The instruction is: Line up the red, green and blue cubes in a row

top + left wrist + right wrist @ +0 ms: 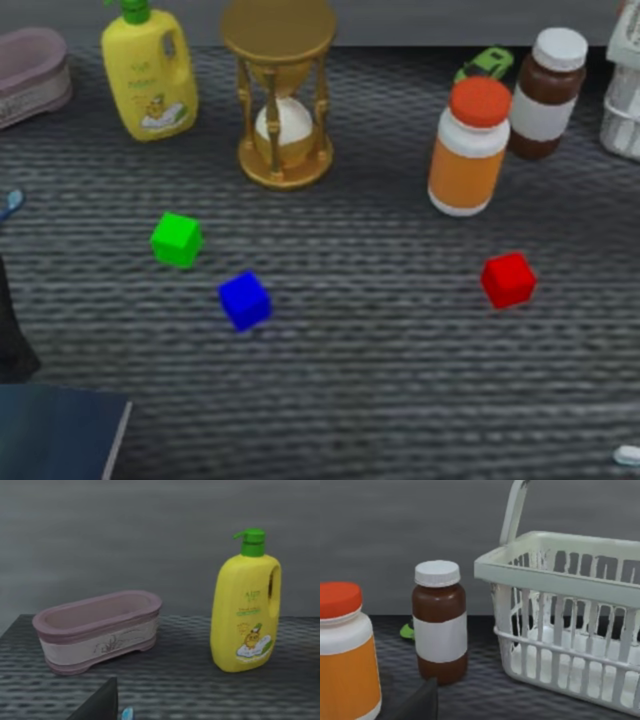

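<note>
3 cubes sit loose on the dark woven tabletop point(380, 400) in the top view, and no row yet: the green cube point(177, 240) is on the left side, the blue cube point(245, 300) just beside it, a little nearer the front edge, and the red cube point(508, 279) lies well apart on the right. Behind them stand a yellow pump bottle point(150, 75), a gold hourglass point(280, 95), an orange bottle point(468, 148), a brown bottle point(545, 92), a lime toy car point(485, 62) peeking between those 2, a pink tub point(30, 75) at far left and a white basket point(625, 100) at far right. Neither arm reaches into the working area; only a dark shape at the left edge shows, so both look parked. Over to the left wrist view: it looks along the tabletop at the pink tub point(97, 630) and the yellow pump bottle point(245, 615), no cube in sight, and I cannot tell how the jaws stand. Right wrist view now: orange bottle point(342, 655), brown bottle point(440, 622) and white basket point(570, 625), again no cube, jaws not readable either. The relation that matters: the red one is the outlier, lying off to the right of the green-blue pair, so the right arm looks the nearer for it and the left arm for the other 2. My read is that the task is at its very start.
</note>
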Available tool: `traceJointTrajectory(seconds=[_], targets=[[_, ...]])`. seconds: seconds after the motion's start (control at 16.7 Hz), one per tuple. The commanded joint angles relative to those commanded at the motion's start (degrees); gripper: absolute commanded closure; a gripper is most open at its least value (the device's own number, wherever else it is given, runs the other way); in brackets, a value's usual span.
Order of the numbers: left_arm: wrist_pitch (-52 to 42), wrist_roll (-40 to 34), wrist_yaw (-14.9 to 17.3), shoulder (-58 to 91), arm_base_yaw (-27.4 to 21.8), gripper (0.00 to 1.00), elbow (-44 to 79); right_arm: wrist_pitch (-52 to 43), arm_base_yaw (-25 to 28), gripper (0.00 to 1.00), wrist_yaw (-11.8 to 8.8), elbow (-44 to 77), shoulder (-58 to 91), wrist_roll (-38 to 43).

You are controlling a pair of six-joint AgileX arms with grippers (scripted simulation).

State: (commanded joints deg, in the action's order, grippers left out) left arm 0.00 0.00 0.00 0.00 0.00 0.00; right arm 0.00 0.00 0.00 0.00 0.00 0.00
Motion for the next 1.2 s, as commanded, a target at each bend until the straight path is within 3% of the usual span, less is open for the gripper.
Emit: traceJointTrajectory(seconds=[0.24,0.48,1.2], targets=[[0.0,0.0,0.0,0.0,0.0,0.00,0.0,-1.2,0.5,0.00,-0.1,1.7,1.7,0.1],[0.0,0.0,0.0,0.0,0.0,0.00,0.0,-7.9,2.9,0.00,-0.2,11.7,12.5,0.6],[0.0,0.0,0.0,0.0,0.0,0.00,0.0,-43.3,14.4,0.00,0.2,62.0,82.1,2.8]])
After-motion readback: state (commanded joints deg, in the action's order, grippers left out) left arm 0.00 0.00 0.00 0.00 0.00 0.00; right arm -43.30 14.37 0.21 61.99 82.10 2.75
